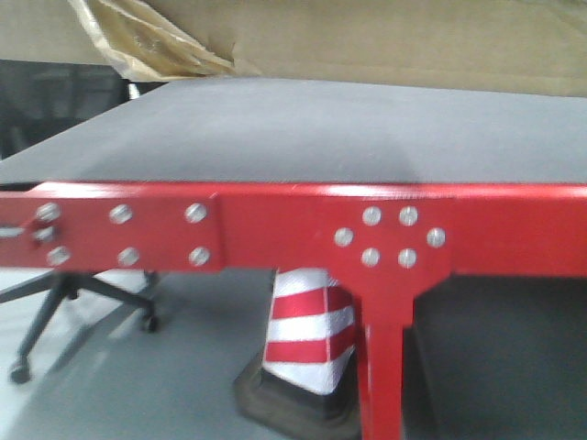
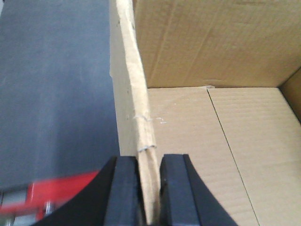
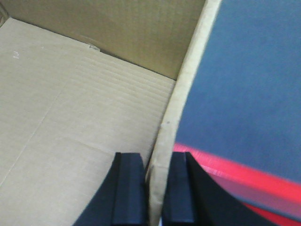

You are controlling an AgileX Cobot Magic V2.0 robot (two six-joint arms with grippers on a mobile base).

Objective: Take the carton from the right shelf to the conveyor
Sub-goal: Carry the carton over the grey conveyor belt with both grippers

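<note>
The brown carton [image 1: 413,41] fills the top of the front view, above the dark grey conveyor belt [image 1: 303,128] and its red frame [image 1: 275,234]. Yellowish tape [image 1: 147,41] peels off the carton's underside. In the left wrist view, my left gripper [image 2: 149,188] is shut on the carton's left wall [image 2: 136,94], with the belt [image 2: 51,84] outside it. In the right wrist view, my right gripper [image 3: 156,188] is shut on the right wall [image 3: 181,108], with the belt [image 3: 249,80] beyond. Both wrist views look into the empty carton. The right shelf is out of view.
A red-and-white striped cone [image 1: 307,339] stands on the floor under the conveyor, beside its red leg [image 1: 381,367]. An office chair base [image 1: 83,298] on castors is at the lower left.
</note>
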